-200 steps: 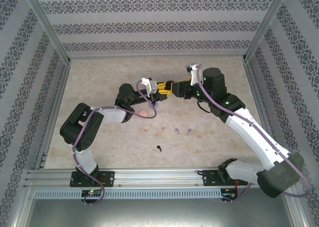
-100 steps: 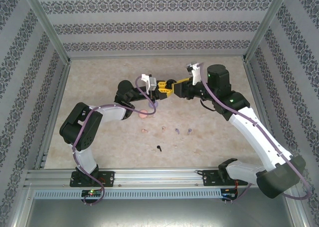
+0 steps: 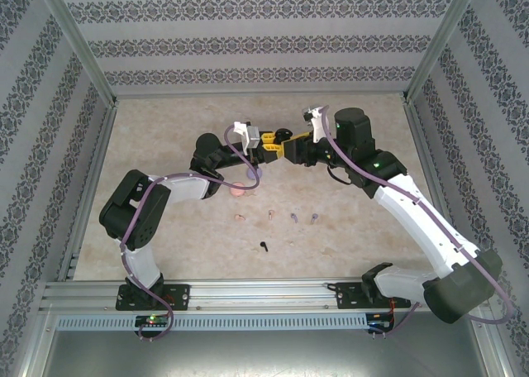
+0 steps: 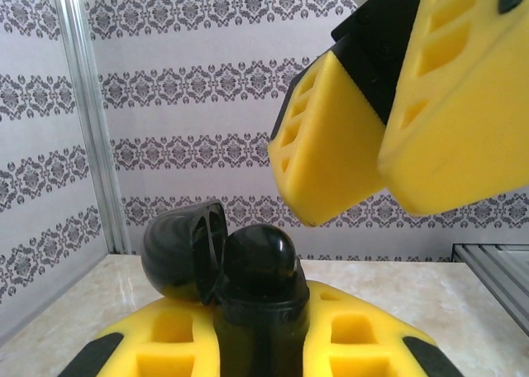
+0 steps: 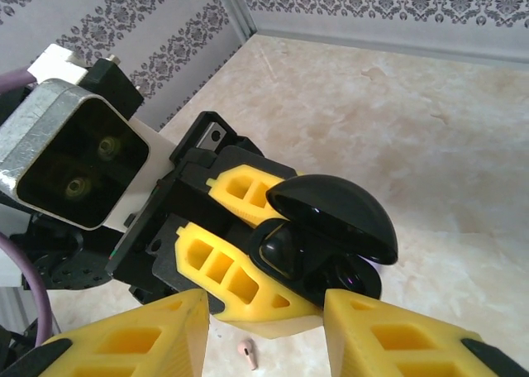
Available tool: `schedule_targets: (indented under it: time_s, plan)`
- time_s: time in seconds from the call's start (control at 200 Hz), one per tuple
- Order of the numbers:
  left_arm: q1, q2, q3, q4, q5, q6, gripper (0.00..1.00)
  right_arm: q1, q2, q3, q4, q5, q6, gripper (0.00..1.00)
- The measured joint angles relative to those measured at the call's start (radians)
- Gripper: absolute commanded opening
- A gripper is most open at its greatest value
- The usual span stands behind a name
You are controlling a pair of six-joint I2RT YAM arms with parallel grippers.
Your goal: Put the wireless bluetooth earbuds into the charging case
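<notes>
Loosely strung in a row on the beige speckled bench (image 3: 165,129): a tiny pale pink stemmed earbud (image 3: 240,217), its pink twin (image 3: 272,216), a purple earbud (image 3: 294,217), a second purple earbud (image 3: 315,218). Apart from that row, nearer the arm bases, a lone black earbud (image 3: 264,246).

Well beyond them, raised off the bench, a round glossy black charging case (image 5: 326,216), its domed lid (image 4: 178,253) swung open and tipped back (something dark and shiny seated inside, too small to name). Clamped at its base between the yellow ribbed fingers of the left pincer (image 4: 260,336), closed tight on it.

Just above, facing it and not touching, the right pincer (image 5: 264,311), jaws spread apart.

Half tucked under the left arm, a small round pink object (image 3: 238,189). All round, grey-and-white patterned walls (image 3: 248,46).
</notes>
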Motion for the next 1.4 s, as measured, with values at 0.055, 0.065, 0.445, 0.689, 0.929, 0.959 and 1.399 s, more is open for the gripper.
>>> schedule_targets:
  time_s: [0.055, 0.065, 0.445, 0.689, 0.929, 0.959, 1.399]
  plan:
    - [0.000, 0.000, 0.000, 0.000, -0.004, 0.000, 0.00, 0.000, 0.000, 0.002, -0.002, 0.001, 0.000, 0.42]
    - [0.000, 0.000, 0.000, 0.000, -0.004, 0.000, 0.00, 0.000, 0.000, 0.003, -0.004, 0.001, 0.000, 0.42]
    - [0.000, 0.002, -0.002, 0.000, -0.018, 0.000, 0.00, 0.027, 0.053, 0.056, -0.010, 0.009, -0.005, 0.41]
    - [0.000, 0.002, -0.002, 0.000, -0.022, 0.000, 0.00, 0.027, 0.081, 0.084, -0.013, 0.027, -0.012, 0.41]
    - [0.000, 0.002, -0.002, 0.000, -0.022, 0.000, 0.00, 0.027, 0.101, 0.105, -0.022, 0.045, -0.037, 0.41]
    - [0.000, 0.002, -0.002, 0.000, -0.022, 0.000, 0.00, 0.027, 0.106, 0.108, -0.023, 0.045, -0.039, 0.41]
    - [0.000, 0.002, -0.002, 0.000, -0.029, -0.001, 0.00, 0.033, 0.135, 0.129, -0.043, 0.060, -0.084, 0.35]
